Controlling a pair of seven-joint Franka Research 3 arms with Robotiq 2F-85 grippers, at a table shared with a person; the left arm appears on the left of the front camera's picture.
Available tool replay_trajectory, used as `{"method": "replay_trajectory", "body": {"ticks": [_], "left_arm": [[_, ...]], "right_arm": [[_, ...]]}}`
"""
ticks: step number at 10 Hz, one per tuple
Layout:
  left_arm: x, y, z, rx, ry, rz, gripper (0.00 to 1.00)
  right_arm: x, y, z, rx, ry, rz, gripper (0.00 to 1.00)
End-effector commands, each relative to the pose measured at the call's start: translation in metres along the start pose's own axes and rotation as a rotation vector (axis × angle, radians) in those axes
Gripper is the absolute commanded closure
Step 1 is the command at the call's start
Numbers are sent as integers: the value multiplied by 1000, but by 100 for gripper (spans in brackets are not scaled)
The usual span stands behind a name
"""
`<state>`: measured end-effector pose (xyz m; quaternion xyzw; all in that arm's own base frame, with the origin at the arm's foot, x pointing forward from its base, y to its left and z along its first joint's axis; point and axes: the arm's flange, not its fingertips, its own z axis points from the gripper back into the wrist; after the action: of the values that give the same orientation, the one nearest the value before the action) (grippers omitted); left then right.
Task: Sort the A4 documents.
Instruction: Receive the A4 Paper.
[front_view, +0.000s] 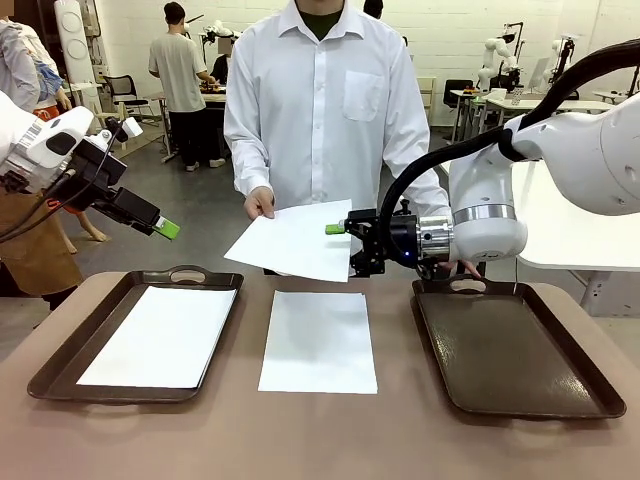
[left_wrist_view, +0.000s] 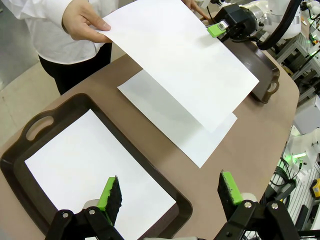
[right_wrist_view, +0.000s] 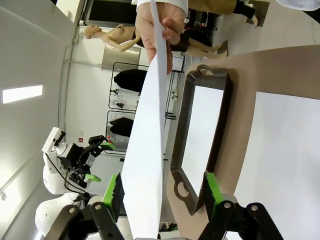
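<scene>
Tabletop (front_view: 320, 440) is carrying two brown trays with a loose sheet lying between them. At far left, the left tray (front_view: 85, 340) is holding one white sheet (front_view: 160, 335), lying flat inside and slightly skewed. Above it the left end effector (front_view: 165, 229) is hovering well clear of the tray, jaws spread wide, gripping nothing. Next over, the middle sheet (front_view: 320, 340) is lying flat on the tabletop between the trays, touching neither. Above its far end the person's hand (front_view: 260, 205) is holding out a third sheet (front_view: 295, 240) by its left corner, tilted and off the tabletop. From the right, the right end effector (front_view: 340, 235) is straddling that sheet's right edge. In the right wrist view the sheet is sitting edge-on between the pads, close to one and with a clear gap to the other, so the jaws are standing partly open, not clamped. At far right, the right tray (front_view: 510, 350) is sitting with the right arm (front_view: 485, 215) hanging over its far handle.
</scene>
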<state>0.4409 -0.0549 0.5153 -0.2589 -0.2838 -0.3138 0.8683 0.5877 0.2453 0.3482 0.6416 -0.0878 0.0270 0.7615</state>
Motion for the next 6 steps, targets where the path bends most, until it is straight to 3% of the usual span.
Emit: {"method": "replay_trajectory", "body": {"ticks": [1,6], "left_arm": [[0,0,0,-1,-2,0,0],[0,0,0,-1,-2,0,0]], "right_arm": [[5,0,-7,37,-18,0,35],[6,2,-8,49,-19,4,84]]}}
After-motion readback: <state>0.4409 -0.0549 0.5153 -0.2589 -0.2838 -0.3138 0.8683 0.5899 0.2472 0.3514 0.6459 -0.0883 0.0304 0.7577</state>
